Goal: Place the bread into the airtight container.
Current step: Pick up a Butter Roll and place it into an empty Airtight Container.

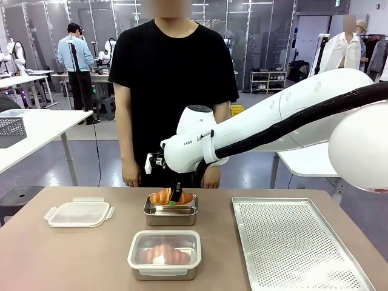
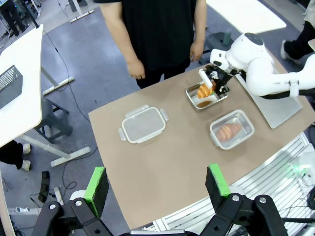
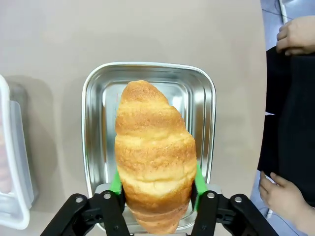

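A golden croissant-shaped bread [image 3: 155, 147] stands on end between the green pads of my right gripper [image 3: 156, 183], which is shut on it. It hangs just over the open steel airtight container [image 3: 98, 78] at the table's far middle. From the front, the bread [image 1: 162, 196] pokes above that container [image 1: 171, 213] with the right gripper [image 1: 175, 197] on it. A loose clear lid [image 1: 79, 213] lies to the left. My left gripper [image 2: 156, 186] hovers high over the near table edge, open, nothing between its fingers.
A second steel container [image 1: 164, 253] with its lid on holds another bread, nearer me. A perforated metal tray [image 1: 297, 242] fills the right side. A person in black stands at the far edge, hands [image 1: 130, 179] hanging close behind the open container.
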